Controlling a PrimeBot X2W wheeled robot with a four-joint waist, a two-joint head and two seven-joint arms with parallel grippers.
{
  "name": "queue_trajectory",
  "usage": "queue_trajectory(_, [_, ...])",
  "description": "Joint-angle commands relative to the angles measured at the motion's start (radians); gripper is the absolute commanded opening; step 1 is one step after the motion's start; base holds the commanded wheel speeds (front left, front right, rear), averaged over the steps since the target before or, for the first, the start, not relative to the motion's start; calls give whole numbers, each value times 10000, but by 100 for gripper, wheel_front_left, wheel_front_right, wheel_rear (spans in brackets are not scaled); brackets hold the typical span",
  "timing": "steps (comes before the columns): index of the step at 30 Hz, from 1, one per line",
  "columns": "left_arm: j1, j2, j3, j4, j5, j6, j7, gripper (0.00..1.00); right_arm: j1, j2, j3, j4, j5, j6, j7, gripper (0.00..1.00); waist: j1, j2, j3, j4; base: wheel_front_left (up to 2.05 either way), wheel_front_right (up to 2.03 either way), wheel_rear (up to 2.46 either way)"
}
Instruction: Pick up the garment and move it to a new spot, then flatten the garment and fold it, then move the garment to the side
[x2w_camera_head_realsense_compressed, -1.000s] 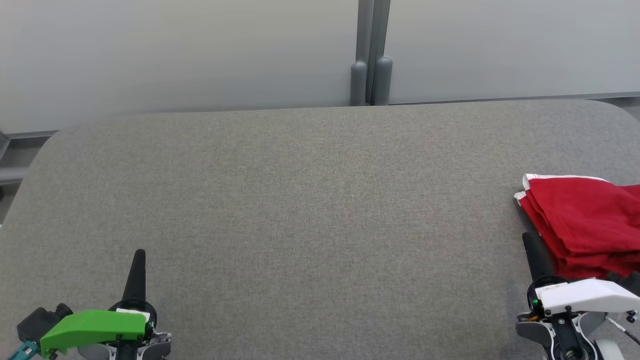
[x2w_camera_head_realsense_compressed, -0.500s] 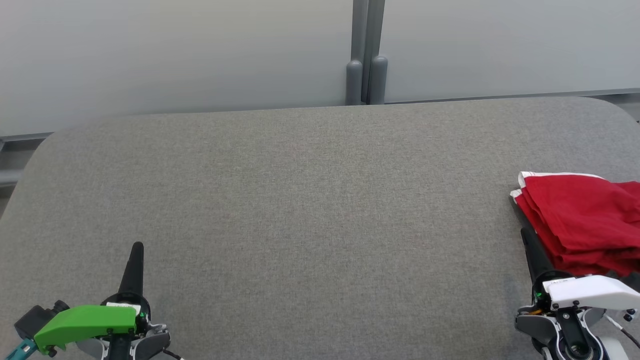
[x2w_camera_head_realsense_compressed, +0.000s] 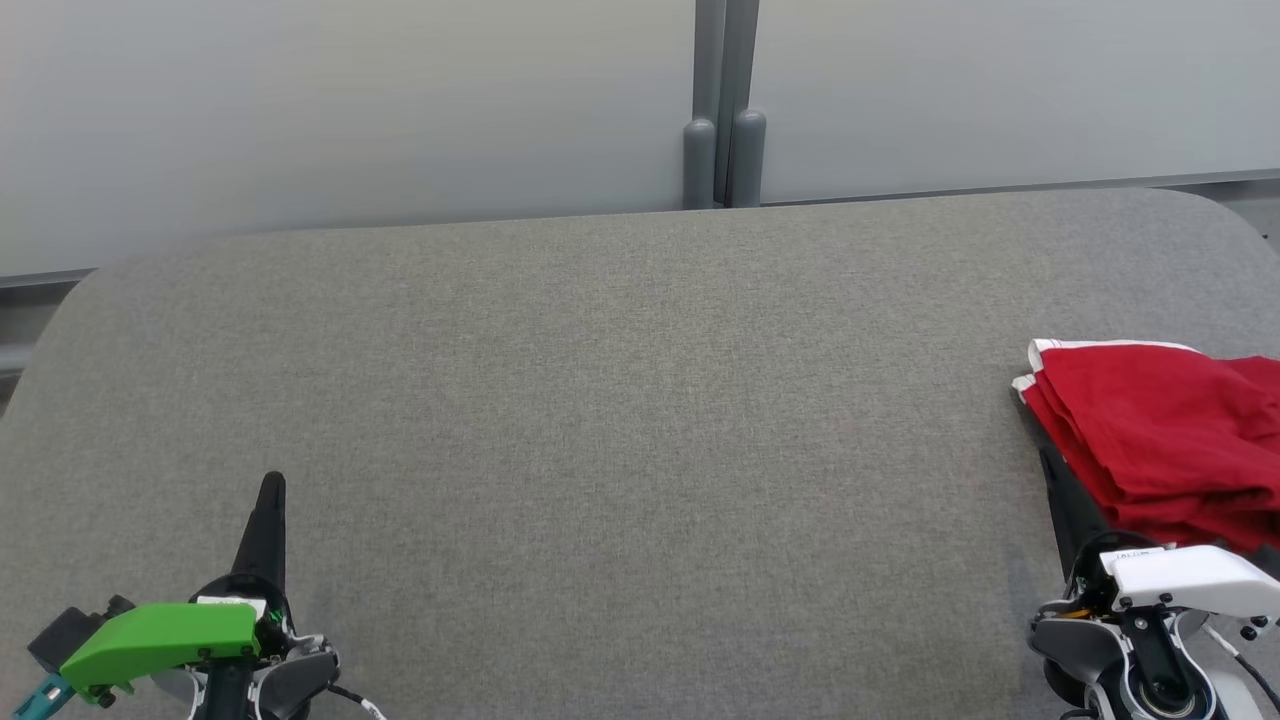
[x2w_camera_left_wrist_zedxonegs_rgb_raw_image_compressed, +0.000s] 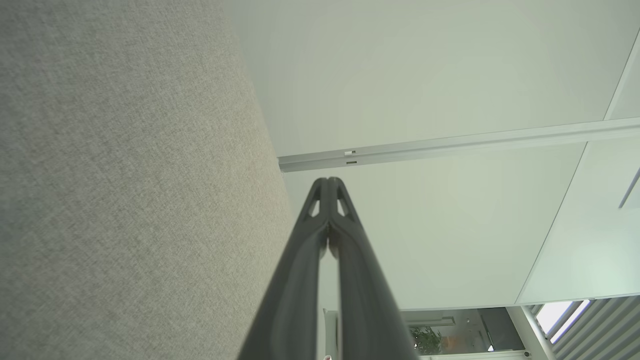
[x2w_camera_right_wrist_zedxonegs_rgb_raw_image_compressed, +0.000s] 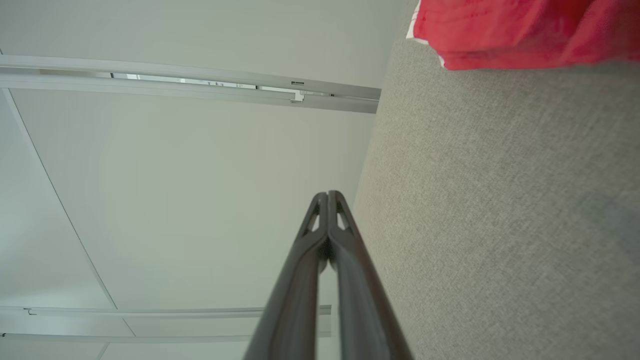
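Red fabric garment (x2w_camera_head_realsense_compressed: 1160, 440) with a white trim edge lies folded in a layered stack at the right end of the grey fabric-covered table (x2w_camera_head_realsense_compressed: 640, 400), about midway between its near and far sides. Its right part runs out of the head view. The white trim shows along its far-left corner, and the layered red folds fan towards the near side.

The right gripper (x2w_camera_head_realsense_compressed: 1048, 460), with a white cover (x2w_camera_head_realsense_compressed: 1190, 580) on its wrist, sits at the near right of the table. Its long dark fingers point away from the robot, and its jaws are pressed together, holding nothing. In the head view the fingers run just beside the garment's near-left edge. In the right wrist view a strip of bare grey table separates the tips from the red cloth, which sits at that view's upper right, so the two are apart.

The left gripper (x2w_camera_head_realsense_compressed: 271, 488), with a bright green cover (x2w_camera_head_realsense_compressed: 160, 640) on its wrist, is at the near left of the table, well apart from the garment. Its jaws are also fully closed, tip against tip, with nothing between them, as the left wrist view shows.

Beyond the table's far edge stand pale wall panels (x2w_camera_head_realsense_compressed: 350, 110), joined by a pair of grey posts (x2w_camera_head_realsense_compressed: 722, 150) slightly right of centre.
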Motion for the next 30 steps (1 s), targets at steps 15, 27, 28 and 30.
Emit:
queue_trajectory(15, [-330,-110,216,-71,-1041,-54,326,0,-232,-73,-54,-57,1399,4,315,0,0,68,21,-128,0,0,0])
queue_trajectory(27, [-301,-124,235,-66,-1052,-55,362,0,-231,-71,-52,-54,1427,4,316,0,0,68,22,-136,0,0,0])
queue_trajectory(28, [-301,-124,237,-66,-1051,-55,363,0,-231,-71,-52,-52,1427,4,316,0,0,68,22,-136,0,0,0])
queue_trajectory(30, [-301,-127,239,-66,-1048,-55,365,0,-231,-71,-52,-52,1427,4,316,0,0,68,22,-136,0,0,0])
